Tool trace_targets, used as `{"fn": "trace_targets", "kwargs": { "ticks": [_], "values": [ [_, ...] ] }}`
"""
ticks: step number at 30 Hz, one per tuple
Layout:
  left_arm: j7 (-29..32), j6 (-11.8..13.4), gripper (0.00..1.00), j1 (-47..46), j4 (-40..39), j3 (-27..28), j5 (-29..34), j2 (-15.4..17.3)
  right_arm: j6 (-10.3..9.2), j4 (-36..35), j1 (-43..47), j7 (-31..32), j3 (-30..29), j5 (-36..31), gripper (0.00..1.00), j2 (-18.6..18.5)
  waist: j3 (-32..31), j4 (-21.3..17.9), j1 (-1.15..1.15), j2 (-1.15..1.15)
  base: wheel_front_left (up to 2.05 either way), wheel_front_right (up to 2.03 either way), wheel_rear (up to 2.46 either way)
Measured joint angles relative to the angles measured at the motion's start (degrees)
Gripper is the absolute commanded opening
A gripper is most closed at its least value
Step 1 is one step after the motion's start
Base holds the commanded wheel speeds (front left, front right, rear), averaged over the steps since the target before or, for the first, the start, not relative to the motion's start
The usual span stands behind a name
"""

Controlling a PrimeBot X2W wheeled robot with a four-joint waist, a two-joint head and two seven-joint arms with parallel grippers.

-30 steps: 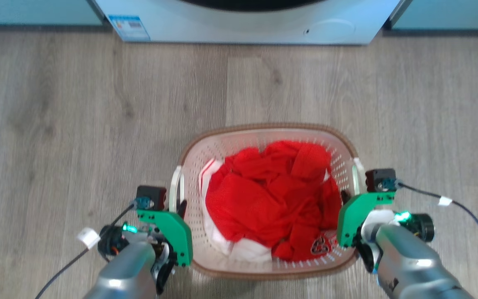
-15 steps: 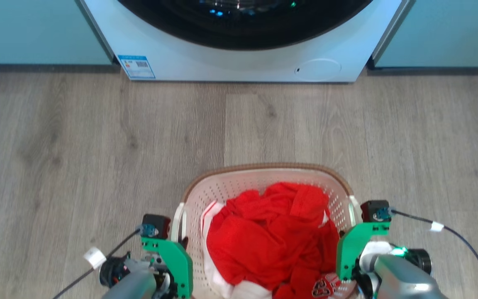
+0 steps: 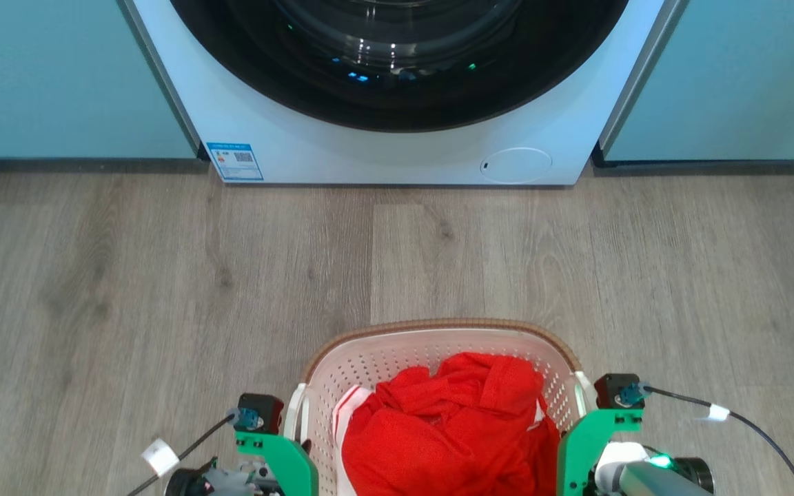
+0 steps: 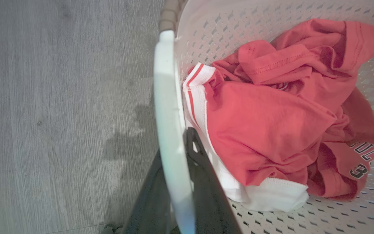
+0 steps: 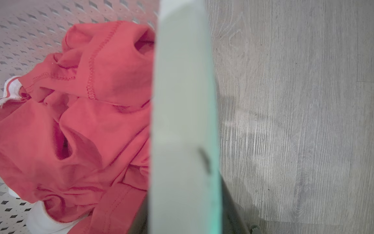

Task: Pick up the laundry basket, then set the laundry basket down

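My left gripper (image 4: 174, 143) has its two dark fingers closed on the left handle (image 4: 169, 97), one on the outer face and one on the inner, with no gap I can see. To its right is the basket (image 3: 438, 324), low in the head view and right in front of me, with the red clothes (image 3: 452, 427) heaped inside over something white. Its long axis runs across me, handle to handle, so it hangs squarely between my two arms and neither is nearer than the other. On the far side, my right gripper (image 5: 185, 201) is clamped the same way on the right handle (image 5: 183, 97), a finger on each side of the pale strip.

Whether the base is off the floor (image 3: 163, 275) I cannot tell from these views. The washer (image 3: 397, 151) stands well apart, straight ahead.

I judge the set-down turns on that across-me axis: both wrists should drop level and together, or the basket will tip toward the lower handle. I'd release only once the base is flat on the boards.
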Motion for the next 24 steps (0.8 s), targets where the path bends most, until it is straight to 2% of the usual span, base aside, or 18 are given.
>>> {"fn": "trace_targets", "kwargs": {
  "ticks": [12,24],
  "values": [
    [0.9,0.0,0.0,0.5,0.3,-1.5,-2.5,0.1,0.0,0.7,0.4,0.0,3.8,4.1,0.0,0.0,-2.7,0.3,0.0,-0.01,0.0,0.0,0.0],
    [0.9,0.1,0.0,1.1,0.4,-3.1,-3.8,0.1,0.0,1.4,0.4,0.3,6.9,7.0,0.0,0.0,-3.0,0.2,0.0,-0.01,0.0,0.0,0.0]
  ]
}}
